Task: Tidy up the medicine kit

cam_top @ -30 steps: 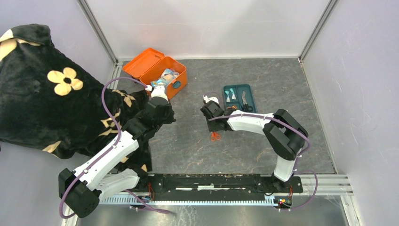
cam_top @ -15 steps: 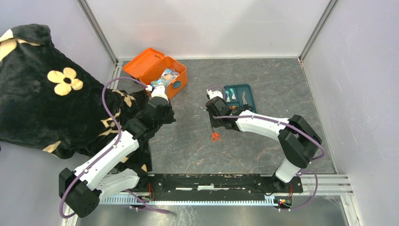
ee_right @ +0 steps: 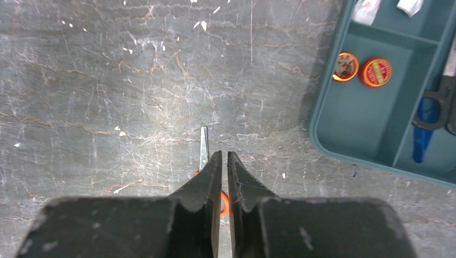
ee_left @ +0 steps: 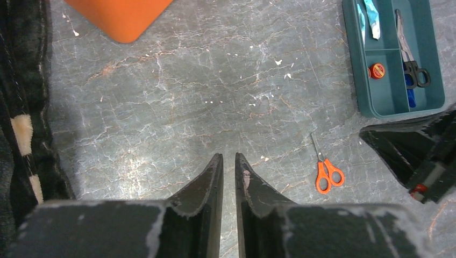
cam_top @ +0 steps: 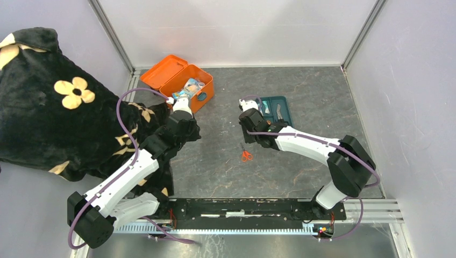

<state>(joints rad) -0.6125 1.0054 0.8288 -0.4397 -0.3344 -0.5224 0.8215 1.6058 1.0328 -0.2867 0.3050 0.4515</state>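
Note:
The orange medicine kit (cam_top: 185, 81) stands at the back left with its lid open and packets inside; one corner of it (ee_left: 121, 19) shows in the left wrist view. My left gripper (cam_top: 173, 101) (ee_left: 228, 156) hovers off the kit's near corner, its jaws a narrow gap apart and empty. My right gripper (cam_top: 244, 110) (ee_right: 224, 153) hangs beside the teal tray's left edge, jaws parted by a thin slit, holding nothing. Small orange-handled scissors (cam_top: 246, 155) (ee_left: 325, 172) (ee_right: 203, 146) lie flat on the table below it.
The teal compartment tray (cam_top: 287, 115) (ee_left: 395, 105) (ee_right: 352, 131) holds two round red tins (ee_right: 375, 72), black-handled scissors (ee_left: 411, 67) and white packets. A black blanket with cream flowers (cam_top: 54, 102) covers the left side. Walls close the back and right.
My right arm has risen a little, ending beside the tray. The orange scissors, the kit and the left arm have stayed put.

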